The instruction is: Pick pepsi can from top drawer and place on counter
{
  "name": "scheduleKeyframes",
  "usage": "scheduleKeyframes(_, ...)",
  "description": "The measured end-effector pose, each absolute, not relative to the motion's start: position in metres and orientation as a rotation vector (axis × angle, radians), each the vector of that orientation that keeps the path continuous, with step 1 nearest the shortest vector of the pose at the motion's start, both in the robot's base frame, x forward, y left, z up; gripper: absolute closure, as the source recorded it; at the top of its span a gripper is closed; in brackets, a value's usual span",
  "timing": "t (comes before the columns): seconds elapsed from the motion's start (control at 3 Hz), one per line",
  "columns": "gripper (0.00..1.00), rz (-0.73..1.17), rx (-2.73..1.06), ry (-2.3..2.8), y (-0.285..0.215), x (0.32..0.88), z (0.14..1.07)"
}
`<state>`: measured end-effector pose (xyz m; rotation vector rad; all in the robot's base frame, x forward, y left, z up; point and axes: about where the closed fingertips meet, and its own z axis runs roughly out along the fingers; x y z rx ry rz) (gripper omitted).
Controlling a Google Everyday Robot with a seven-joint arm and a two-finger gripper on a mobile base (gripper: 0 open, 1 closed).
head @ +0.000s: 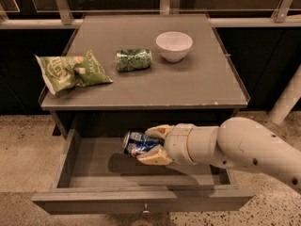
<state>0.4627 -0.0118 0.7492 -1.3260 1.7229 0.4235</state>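
The pepsi can [137, 142], dark blue with a silver end, lies sideways between the fingers of my gripper [151, 145]. The gripper is shut on it and holds it above the floor of the open top drawer [94, 159], just below the counter's front edge. The white arm reaches in from the right. The counter [188, 84] is the grey-brown tabletop above the drawer. The drawer's front panel has a small knob [146, 207].
On the counter lie a green chip bag [70, 71] at the left, a green patterned can [133, 60] on its side, and a white bowl [174, 45] at the back. A white post [287, 98] stands at the right.
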Motion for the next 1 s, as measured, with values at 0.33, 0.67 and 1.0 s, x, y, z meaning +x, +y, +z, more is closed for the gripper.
scheduleKeyframes(0.33, 1.00, 0.434, -1.344, 1.673, -0.013, 0.466, 0.780)
scheduleKeyframes(0.67, 1.00, 0.384, -1.362, 1.644, -0.022, 0.470, 0.838)
scheduleKeyframes(1.0, 1.00, 0.294, -1.346, 1.639, -0.038, 0.475, 0.892)
